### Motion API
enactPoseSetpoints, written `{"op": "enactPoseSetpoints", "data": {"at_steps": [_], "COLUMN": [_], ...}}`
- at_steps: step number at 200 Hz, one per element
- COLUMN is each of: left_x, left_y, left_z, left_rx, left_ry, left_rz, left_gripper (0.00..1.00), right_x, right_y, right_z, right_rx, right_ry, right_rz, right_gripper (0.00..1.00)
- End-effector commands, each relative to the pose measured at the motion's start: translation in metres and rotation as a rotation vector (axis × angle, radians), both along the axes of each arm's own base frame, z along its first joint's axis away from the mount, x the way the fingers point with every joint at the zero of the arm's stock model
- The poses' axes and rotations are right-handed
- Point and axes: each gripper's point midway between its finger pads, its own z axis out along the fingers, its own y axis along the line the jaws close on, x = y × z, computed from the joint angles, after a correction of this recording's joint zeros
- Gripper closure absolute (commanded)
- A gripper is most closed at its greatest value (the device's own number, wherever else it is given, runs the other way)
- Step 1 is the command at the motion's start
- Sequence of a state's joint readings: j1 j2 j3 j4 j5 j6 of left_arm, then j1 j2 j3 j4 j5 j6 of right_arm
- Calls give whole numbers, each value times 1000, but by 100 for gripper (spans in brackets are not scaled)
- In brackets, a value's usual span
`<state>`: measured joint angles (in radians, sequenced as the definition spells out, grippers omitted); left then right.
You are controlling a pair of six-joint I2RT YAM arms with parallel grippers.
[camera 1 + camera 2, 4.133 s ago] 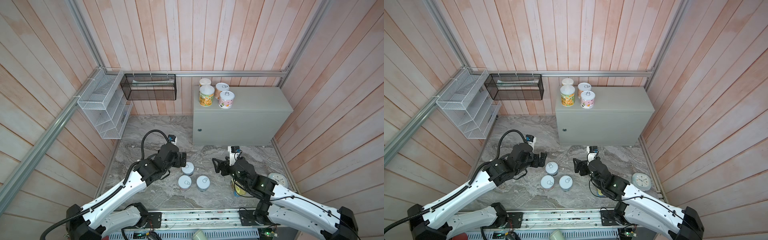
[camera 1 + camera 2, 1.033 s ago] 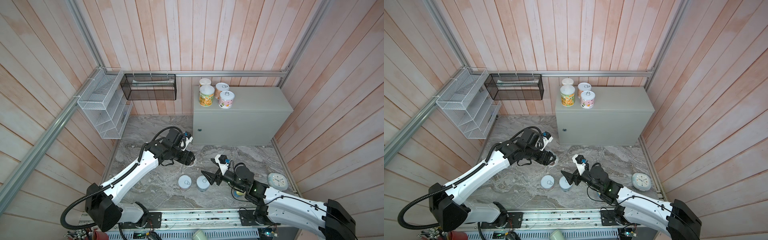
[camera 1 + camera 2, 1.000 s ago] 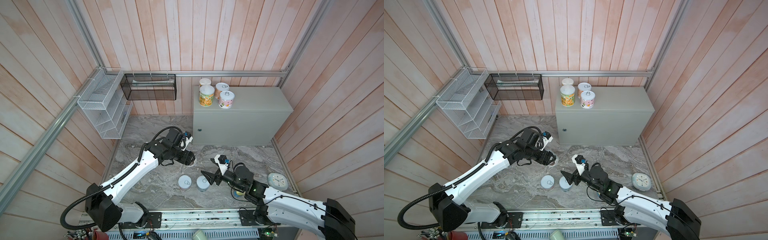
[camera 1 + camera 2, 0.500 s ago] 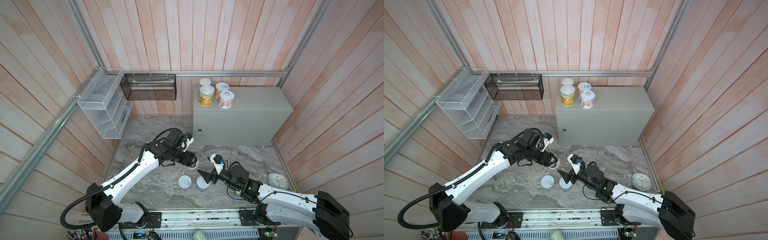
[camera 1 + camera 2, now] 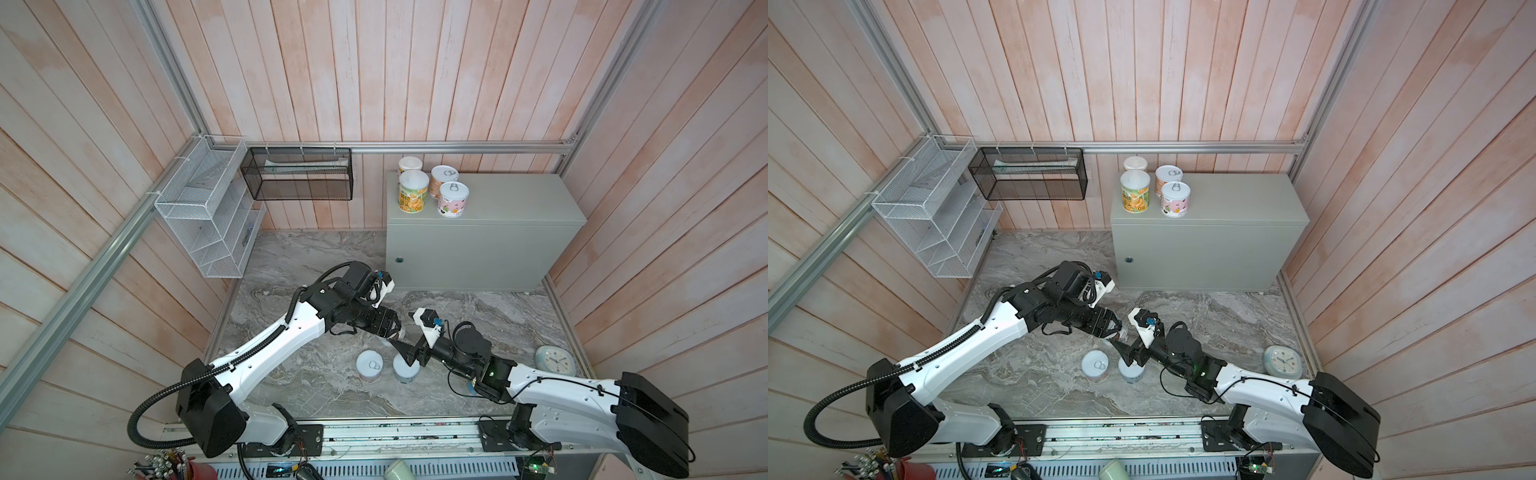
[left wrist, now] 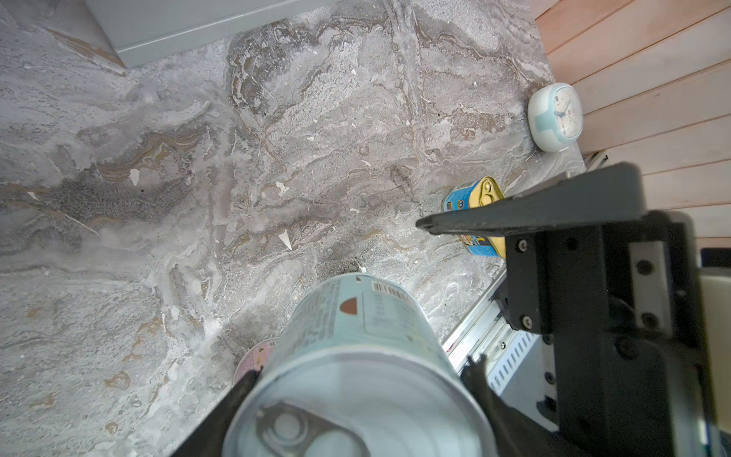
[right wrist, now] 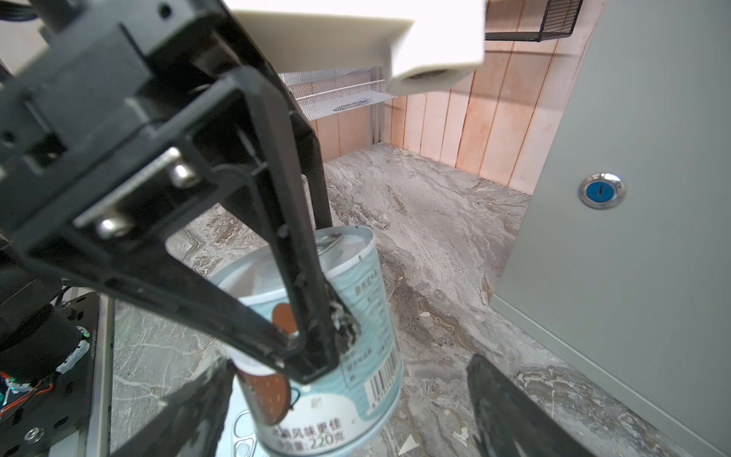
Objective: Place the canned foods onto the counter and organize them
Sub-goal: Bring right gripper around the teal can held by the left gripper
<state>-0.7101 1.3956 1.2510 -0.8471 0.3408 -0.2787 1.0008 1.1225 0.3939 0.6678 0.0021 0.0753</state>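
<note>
My left gripper (image 6: 360, 374) is shut on a pale blue pull-tab can (image 6: 356, 316), held above the marble floor; in both top views it sits mid-floor (image 5: 390, 328) (image 5: 1111, 328). My right gripper (image 7: 348, 366) stands open with its jaws on either side of that same can (image 7: 372, 292), one jaw close to it and the other apart. Two more cans stand on the floor below (image 5: 370, 365) (image 5: 405, 372). A gold oblong tin (image 6: 476, 196) lies near the right arm. The counter (image 5: 519, 199) carries several cans (image 5: 413, 193) at its left end.
A round white clock (image 5: 555, 359) lies by the right wall. A white wire rack (image 5: 208, 216) and a black mesh basket (image 5: 299, 174) hang on the walls at the back left. The metal rail (image 5: 374, 432) runs along the front edge.
My right gripper has reached left and forward until its open jaws flank the can in my left gripper. The left gripper has shifted slightly right with the can.
</note>
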Motion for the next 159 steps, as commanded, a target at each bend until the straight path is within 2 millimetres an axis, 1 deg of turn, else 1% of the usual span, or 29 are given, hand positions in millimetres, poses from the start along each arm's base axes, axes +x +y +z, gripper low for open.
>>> {"op": "enactPoseSetpoints", "data": {"at_steps": [1, 81, 159], "left_x": [1, -4, -11], "left_y": [-19, -34, -34], "left_z": [23, 27, 29], "left_rx": [-103, -181, -191], "left_ry": [-19, 34, 61], "left_rz": [-34, -66, -86], "left_gripper": [55, 55, 55], "right_x": [1, 0, 4], "right_y": [7, 9, 12], "right_z": [23, 21, 19], "right_rx": [57, 60, 62], "right_ry": [-39, -40, -46], "right_rz": [12, 18, 14], "right_gripper": [8, 8, 9]}}
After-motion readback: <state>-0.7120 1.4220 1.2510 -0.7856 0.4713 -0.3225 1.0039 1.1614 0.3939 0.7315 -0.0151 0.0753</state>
